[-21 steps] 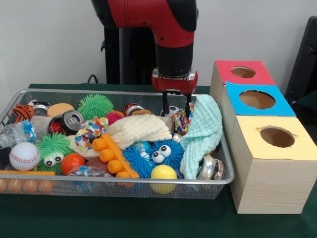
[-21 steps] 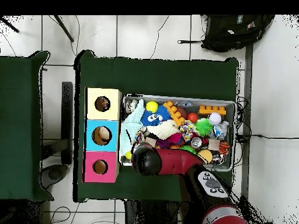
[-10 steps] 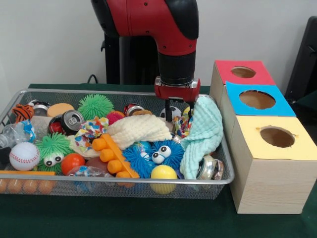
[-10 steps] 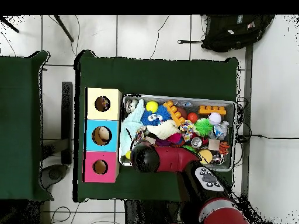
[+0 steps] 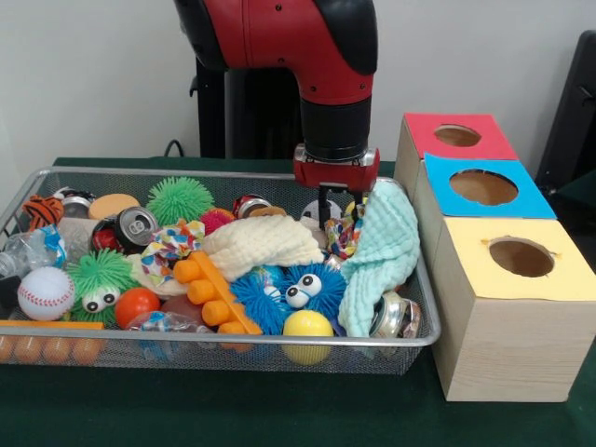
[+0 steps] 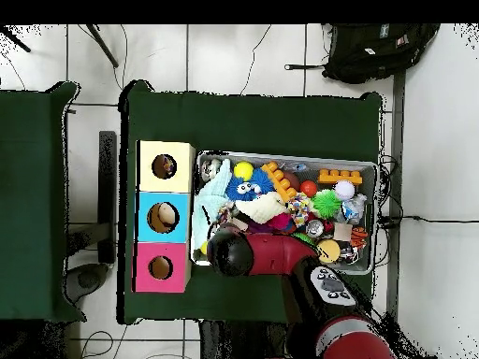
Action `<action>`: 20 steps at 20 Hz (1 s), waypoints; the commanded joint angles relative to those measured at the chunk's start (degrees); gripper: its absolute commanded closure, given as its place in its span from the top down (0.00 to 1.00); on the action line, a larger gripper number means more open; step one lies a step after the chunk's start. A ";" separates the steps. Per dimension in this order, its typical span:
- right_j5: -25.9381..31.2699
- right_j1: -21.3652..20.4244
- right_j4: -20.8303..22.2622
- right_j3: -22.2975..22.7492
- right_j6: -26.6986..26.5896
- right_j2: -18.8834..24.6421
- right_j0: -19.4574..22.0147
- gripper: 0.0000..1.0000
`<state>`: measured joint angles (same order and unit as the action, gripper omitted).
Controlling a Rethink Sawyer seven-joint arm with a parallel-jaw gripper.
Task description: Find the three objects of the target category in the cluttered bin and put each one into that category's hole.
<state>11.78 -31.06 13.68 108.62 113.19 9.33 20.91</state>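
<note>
My gripper hangs over the far right part of the wire bin, its black fingers apart and dipped between a small black-and-white ball and a mint cloth. A colourful scrunchie lies just below the fingertips. Nothing is held. A cream cloth lies to the left. The three holes are red, blue and yellow. In the overhead view the arm covers the gripper beside the mint cloth.
The bin also holds a soda can, green spiky balls, a blue googly-eyed ball, a yellow ball, a baseball, an orange brick and a crushed can. The wooden boxes stand against the bin's side.
The gripper has shifted slightly right in the front view and come down a little, so its fingers reach lower among the clutter. The objects in the bin have not moved.
</note>
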 commanded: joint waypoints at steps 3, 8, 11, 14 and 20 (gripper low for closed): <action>-8.87 2.51 -0.94 -5.61 8.16 0.99 -1.83 0.00; -7.12 0.99 -0.86 -4.86 7.17 -0.05 -2.48 0.00; -5.75 -0.30 -0.47 -4.59 6.05 0.24 -1.60 0.00; -4.36 -1.76 -0.39 -4.01 5.49 0.30 -1.04 0.00; -1.45 -4.70 -0.17 -2.63 3.60 2.03 1.40 0.00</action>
<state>8.74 -33.06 13.69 108.54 113.19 8.70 19.59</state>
